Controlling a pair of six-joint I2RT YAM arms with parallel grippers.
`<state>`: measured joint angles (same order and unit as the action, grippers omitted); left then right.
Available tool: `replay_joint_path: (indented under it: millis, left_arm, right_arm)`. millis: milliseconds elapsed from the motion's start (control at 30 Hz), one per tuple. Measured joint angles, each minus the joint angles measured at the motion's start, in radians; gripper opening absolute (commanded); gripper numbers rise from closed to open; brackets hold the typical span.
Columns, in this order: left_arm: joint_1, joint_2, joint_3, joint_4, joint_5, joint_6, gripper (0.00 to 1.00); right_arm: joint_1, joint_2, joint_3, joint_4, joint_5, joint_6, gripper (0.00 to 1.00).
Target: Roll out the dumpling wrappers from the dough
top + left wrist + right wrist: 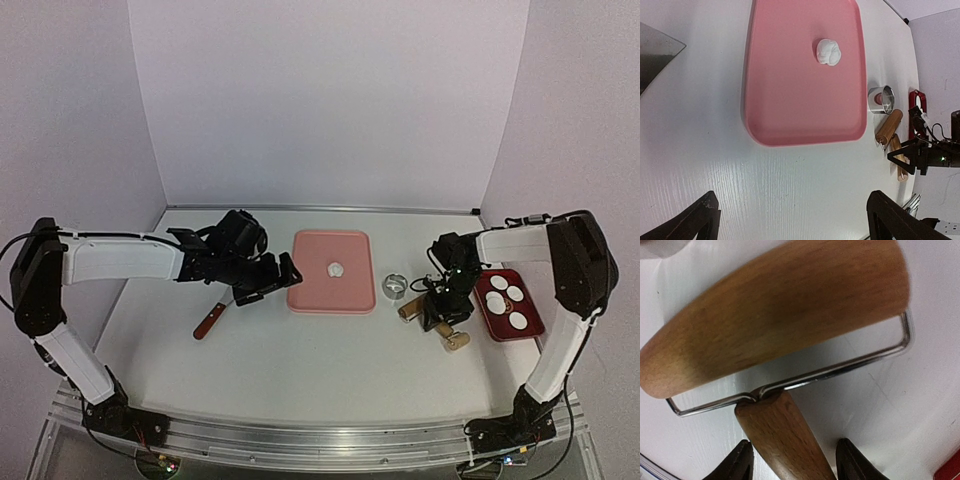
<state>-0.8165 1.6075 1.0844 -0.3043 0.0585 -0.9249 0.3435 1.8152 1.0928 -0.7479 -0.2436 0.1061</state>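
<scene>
Dough (828, 52): a small, creased white lump near the middle of the pink tray (310, 290) at the centre of your worktop (300, 350). Four round white dumpling wrappers (508, 292) lie in the red tray (497, 305) by the right edge. Your left pincer (792, 215) gapes wide. Your right pincer (795, 460) straddles the rolling pin (775, 315) handle, with a gap on one side.

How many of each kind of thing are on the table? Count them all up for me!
Trays: 2 (pink tray, red tray)
Wrappers: 4
Dough: 1
Roller: 1
Ring cutter: 1
Knife: 1
Total: 10
</scene>
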Motion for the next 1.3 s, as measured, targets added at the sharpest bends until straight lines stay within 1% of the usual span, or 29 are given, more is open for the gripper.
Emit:
replay_joint_path:
  millis: [33,233,267,333,367,533,633,733,900,1100,1233,1300]
  left_arm:
    - [-0.002,0.009,0.010,0.000,0.001,0.000,1.00]
    - [-0.017,0.054,0.084,-0.001,0.014,0.009,0.99]
    - [-0.021,0.060,0.095,-0.002,0.022,0.009,0.99]
    - [-0.029,0.066,0.110,-0.002,0.037,0.012,0.99]
    - [-0.035,0.067,0.116,-0.003,0.048,0.013,1.00]
    - [-0.070,0.067,0.124,-0.005,0.124,0.016,0.99]
    - [-0.092,0.067,0.124,-0.004,0.190,0.014,1.00]
    - [-0.107,0.067,0.124,0.007,0.261,0.008,0.99]
    - [-0.112,0.068,0.124,0.082,0.360,-0.017,1.00]
    - [-0.112,0.103,0.124,0.204,0.443,-0.057,0.99]
    - [-0.112,0.146,0.124,0.216,0.468,-0.072,0.99]
    - [-0.112,0.168,0.124,0.211,0.472,-0.077,0.97]
  right_arm:
    - [0.006,0.008,0.002,-0.002,0.012,0.002,0.48]
    - [0.035,0.018,0.014,-0.006,0.060,0.005,0.21]
    - [0.037,0.016,0.014,-0.005,0.065,0.005,0.17]
    - [0.044,0.009,0.013,-0.006,0.075,0.008,0.03]
    - [0.046,0.003,0.013,-0.007,0.075,0.004,0.00]
    - [0.081,-0.094,0.012,-0.015,0.069,-0.017,0.00]
    - [0.134,-0.182,0.018,-0.022,0.018,-0.029,0.00]
    - [0.186,-0.222,0.047,-0.039,-0.025,-0.032,0.00]
    - [0.291,-0.228,0.118,-0.064,-0.061,-0.033,0.00]
    - [0.399,-0.201,0.212,-0.098,-0.078,-0.037,0.00]
    - [0.442,-0.157,0.260,-0.103,-0.087,-0.039,0.00]
    - [0.455,-0.143,0.274,-0.109,-0.088,-0.041,0.00]
